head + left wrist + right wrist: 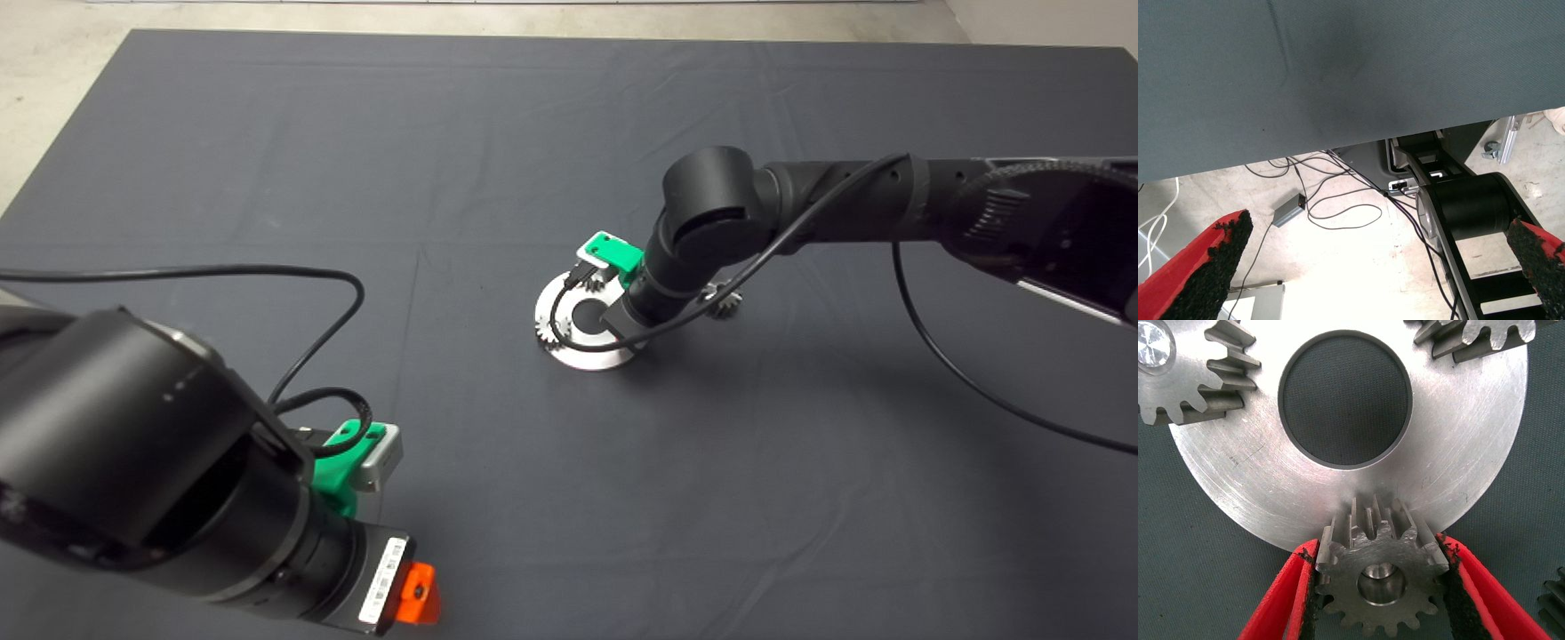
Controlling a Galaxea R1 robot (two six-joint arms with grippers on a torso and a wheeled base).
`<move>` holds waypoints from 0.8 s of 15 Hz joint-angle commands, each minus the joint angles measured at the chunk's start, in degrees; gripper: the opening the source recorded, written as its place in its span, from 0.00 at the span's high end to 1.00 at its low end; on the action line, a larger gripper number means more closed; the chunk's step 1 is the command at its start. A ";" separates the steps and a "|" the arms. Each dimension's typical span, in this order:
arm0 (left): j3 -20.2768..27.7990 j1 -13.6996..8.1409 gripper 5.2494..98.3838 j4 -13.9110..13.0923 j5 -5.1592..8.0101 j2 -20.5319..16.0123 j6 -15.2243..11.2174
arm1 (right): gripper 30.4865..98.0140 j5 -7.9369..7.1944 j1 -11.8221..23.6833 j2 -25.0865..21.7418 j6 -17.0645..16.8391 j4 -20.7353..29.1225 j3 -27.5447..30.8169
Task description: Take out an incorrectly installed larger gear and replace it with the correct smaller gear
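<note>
My right gripper (1379,550) is shut on the smaller gear (1381,577), a silver fine-toothed gear with a centre bore. It holds the gear at the rim of the round silver plate (1458,453); I cannot tell whether the gear is seated. In the head view the right wrist (627,316) stands over the plate (587,356) and hides the fingers. A dark gear, likely the larger gear (727,302), lies on the mat just right of the plate. My left gripper (413,596) is parked at the lower left, open and empty (1381,223).
Two other small gears (1188,373) (1481,337) sit on the plate around its dark centre hole. The right arm's cable (969,373) loops over the mat. The left wrist view shows the mat's edge, floor cables (1338,200) and the robot's base.
</note>
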 commanded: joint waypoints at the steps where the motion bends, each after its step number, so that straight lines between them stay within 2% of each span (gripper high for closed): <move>1: 0.83 -0.83 0.00 -0.19 0.96 -0.10 -0.28 | 0.84 -0.43 1.37 -0.19 -0.11 -2.18 0.02; 8: 0.83 -0.83 0.00 -0.19 1.03 -0.19 -0.36 | 0.80 -0.49 1.45 -0.20 -0.11 -2.27 0.10; 10: 0.83 -0.83 0.00 -0.19 0.99 -0.28 -0.36 | 0.74 -0.52 1.47 -0.29 -0.09 -2.27 0.10; 12: 0.83 -0.83 0.00 -0.19 1.05 -0.28 -0.36 | 0.74 -0.75 1.63 -0.37 -0.11 -2.15 0.66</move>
